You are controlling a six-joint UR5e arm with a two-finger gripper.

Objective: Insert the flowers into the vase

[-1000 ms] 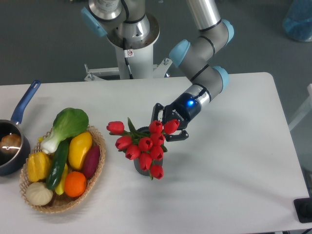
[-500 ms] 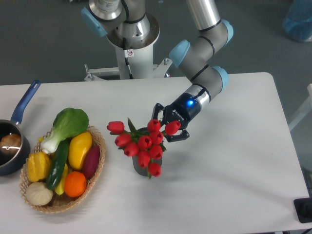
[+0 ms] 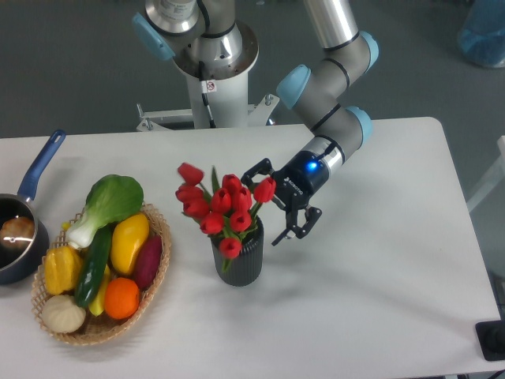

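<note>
White surface (image 3: 379, 260); red tulips (image 3: 221, 207) upright in ribbed vase (image 3: 237, 254), jaws spread, empty, alongside. Risk: toppling vase on retreat.

Flowers (image 3: 218, 207): red heads, green stems. Vase (image 3: 239, 257): near-black, fine vertical ribs. My gripper (image 3: 274, 200): black (blue light on the wrist). Table (image 3: 379, 260): white. Basket (image 3: 155, 272): tan wicker, holding green-and-white, yellow, orange and purple produce. Saucepan (image 3: 28, 210): blue handle.
</note>
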